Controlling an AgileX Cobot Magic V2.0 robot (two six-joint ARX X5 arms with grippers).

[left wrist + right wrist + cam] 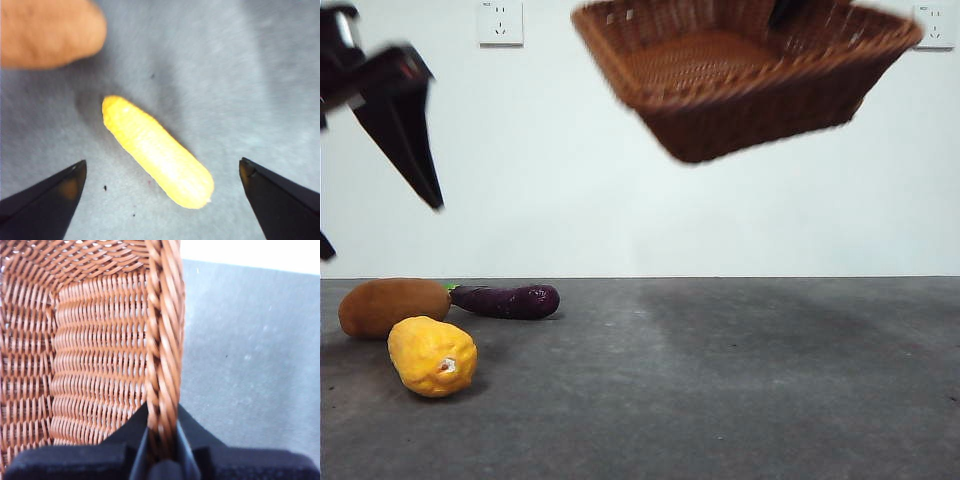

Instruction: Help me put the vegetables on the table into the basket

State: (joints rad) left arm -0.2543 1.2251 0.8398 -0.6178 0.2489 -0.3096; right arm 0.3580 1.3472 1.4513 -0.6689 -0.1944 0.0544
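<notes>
The right gripper (161, 440) has its jaws clamped on the braided rim of the basket (90, 365), one jaw inside the woven wall and one outside. In the front view the basket (740, 90) hangs in the air, tilted and blurred, well above the surface (740, 380), and only a dark bit of that arm shows behind its far rim. Beyond the outer jaw lies bare grey surface (250, 365).

The left gripper (162, 172) hangs over the vegetables with its jaws wide apart and nothing between them touching either one. The yellow lump (157, 150) lies on the surface between the two jaw tips, slanted across the gap and clear of both. Farther out from the jaws, past the lump's far end, is the potato (47, 32), only partly in view. In the front view this gripper (405, 130) shows as a dark pointed shape high up, well above the vegetables.

On the surface the three vegetables sit close together under the left jaws: the potato (392, 305), the yellow lump (432, 356) just in front of it, and the eggplant (507, 301) beside the potato with its green stem toward it. Whether the lump touches the potato cannot be told. None of the three is in the basket.
</notes>
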